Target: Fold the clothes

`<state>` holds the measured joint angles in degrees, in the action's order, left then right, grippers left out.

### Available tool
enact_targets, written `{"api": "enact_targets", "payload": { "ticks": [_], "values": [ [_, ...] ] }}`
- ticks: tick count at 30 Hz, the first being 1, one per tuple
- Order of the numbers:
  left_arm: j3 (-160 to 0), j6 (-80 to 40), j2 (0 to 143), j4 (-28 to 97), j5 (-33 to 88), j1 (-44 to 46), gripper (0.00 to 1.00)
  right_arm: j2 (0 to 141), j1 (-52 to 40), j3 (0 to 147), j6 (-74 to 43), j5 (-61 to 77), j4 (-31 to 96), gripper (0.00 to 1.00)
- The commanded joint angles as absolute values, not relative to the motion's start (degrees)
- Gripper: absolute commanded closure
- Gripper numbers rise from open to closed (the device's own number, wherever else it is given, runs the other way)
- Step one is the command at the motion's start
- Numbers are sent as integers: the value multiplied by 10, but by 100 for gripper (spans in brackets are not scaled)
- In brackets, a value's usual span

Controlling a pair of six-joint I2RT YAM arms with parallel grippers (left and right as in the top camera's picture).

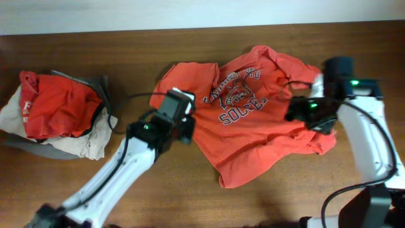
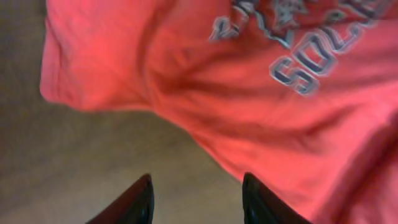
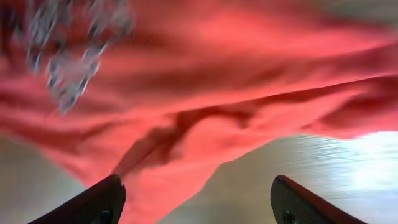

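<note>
The shirt (image 1: 253, 120) is spread crumpled, print up, centre-right on the surface (image 1: 190, 202), between the arms. The left tool (image 2: 196, 202) is seen released and empty at the shirt's left edge, with cloth ahead and to its right. The right tool (image 3: 199, 202) is spread wide and empty over the right edge. The long axis is judged roughly left-right, and both arms are about equally near.

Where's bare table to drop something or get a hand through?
Widest free patch: front of the table, bordered by the T-shirt, the left arm and the right arm. Also the back strip between the pile of clothes and the T-shirt. Crowded: the middle, with the left gripper and right gripper at the T-shirt's sides.
</note>
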<state>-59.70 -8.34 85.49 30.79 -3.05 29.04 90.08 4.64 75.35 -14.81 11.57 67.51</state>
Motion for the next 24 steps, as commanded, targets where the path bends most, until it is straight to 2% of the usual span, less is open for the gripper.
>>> {"api": "enact_targets", "payload": {
  "ticks": [1,6,7,9,11,13,16,18,24],
  "values": [
    [-602,-11,905,264,2,259,54,901,-6,714,-162,154,671,20],
    [-602,29,969,191,7,233,56,901,-68,627,-190,155,618,22],
    [-602,39,979,178,7,232,59,901,-77,611,-189,155,601,27],
    [-602,60,995,155,7,231,63,901,-95,579,-189,163,562,50],
    [-602,84,1007,133,7,231,71,901,-113,556,-168,183,526,62],
    [-602,101,1017,112,7,231,74,901,-132,543,-168,189,504,69],
    [-602,102,1034,84,6,231,87,901,-158,536,-165,187,488,75],
    [-602,102,1050,74,6,231,92,901,-173,536,-166,174,487,77],
    [-602,102,1099,71,6,231,96,902,-191,515,-166,145,487,82]
  ]
}}
